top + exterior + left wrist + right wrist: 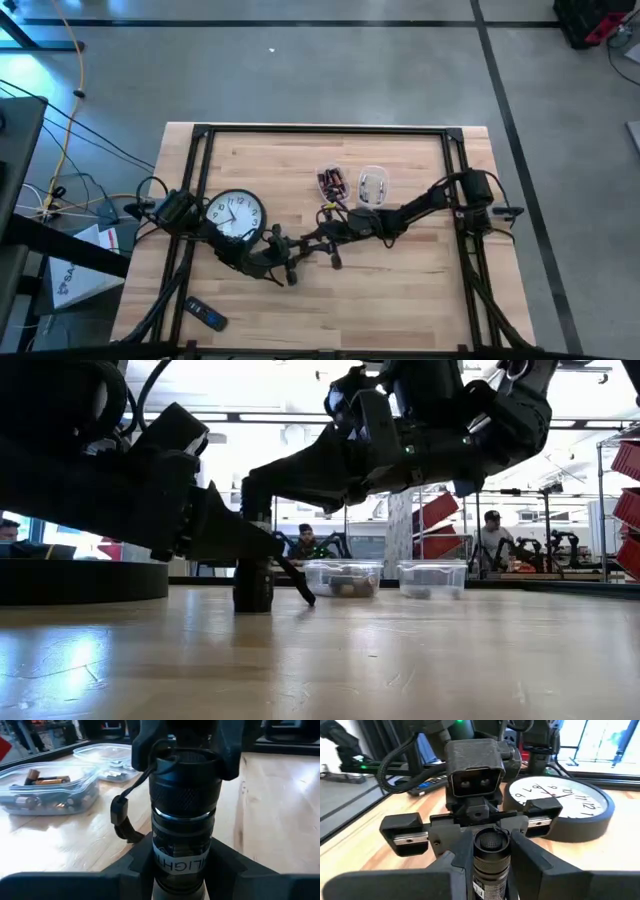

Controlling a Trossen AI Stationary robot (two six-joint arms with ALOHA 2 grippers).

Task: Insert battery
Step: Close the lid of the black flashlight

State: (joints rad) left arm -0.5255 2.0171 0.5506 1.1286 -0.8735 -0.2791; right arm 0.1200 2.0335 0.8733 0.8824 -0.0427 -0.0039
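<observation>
Wooden surface under you — your left pincer and right pincer both clamp one black flashlight upright, wall clock beside.

A wall clock is lying on the table, left of two tubs. The battery tub is sitting just left of the second tub. A remote is lying near the table's front-left corner.

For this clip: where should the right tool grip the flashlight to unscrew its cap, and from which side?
Probably on the knurled band near the top end, coming in roughly level from the right. The flashlight stands upright with its lower body clamped in the left tool, so only the top is free. The knurling should give the right tool purchase for twisting.
</observation>
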